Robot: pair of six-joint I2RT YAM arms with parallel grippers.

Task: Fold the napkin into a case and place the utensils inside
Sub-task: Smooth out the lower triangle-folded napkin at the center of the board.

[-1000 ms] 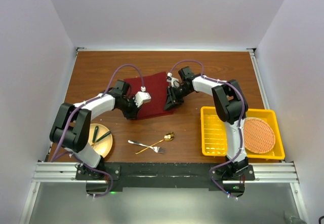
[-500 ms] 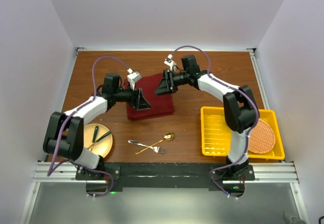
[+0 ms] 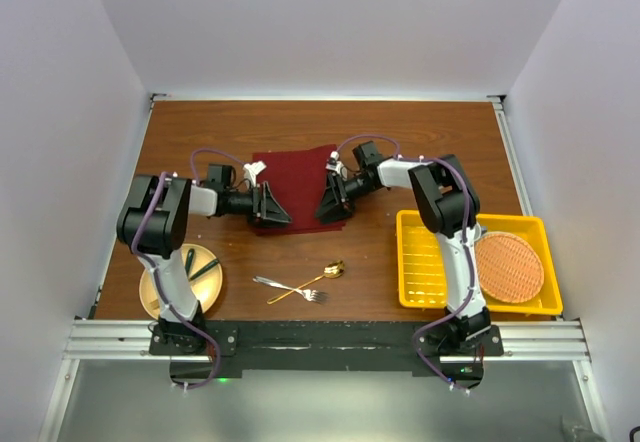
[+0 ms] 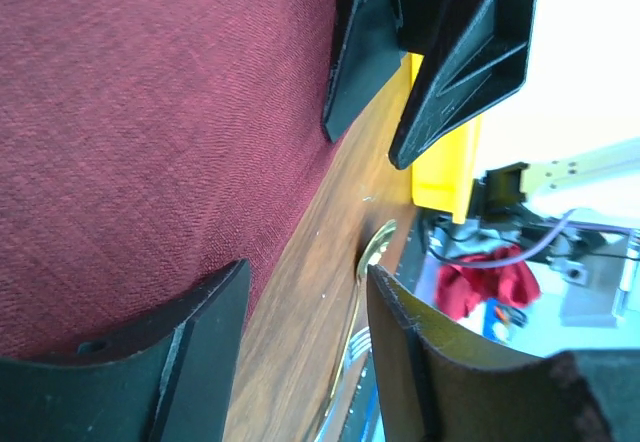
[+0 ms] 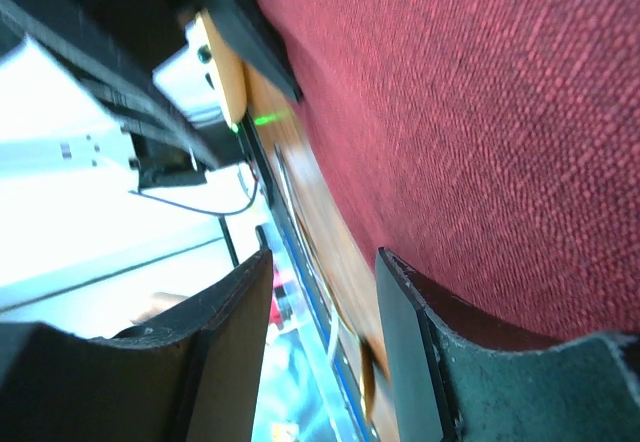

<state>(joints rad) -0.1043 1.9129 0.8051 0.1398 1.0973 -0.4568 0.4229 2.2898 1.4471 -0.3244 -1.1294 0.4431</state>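
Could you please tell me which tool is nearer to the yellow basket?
Right. The right tool is at the napkin's near-right edge, just left of the yellow basket; the left tool is across the napkin, farther left.

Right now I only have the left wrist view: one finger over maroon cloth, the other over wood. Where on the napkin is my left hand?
Observer: The left hand is at the near-left corner of the napkin, and the right hand is at its near-right corner.
Operator: I can see a gold spoon. How does the fork lie?
Observer: The silver fork lies crossed with the gold spoon on the table, nearer the arm bases than the napkin.
Operator: Is anything in the yellow basket?
Observer: A round orange woven mat lies in the right half of the yellow basket.
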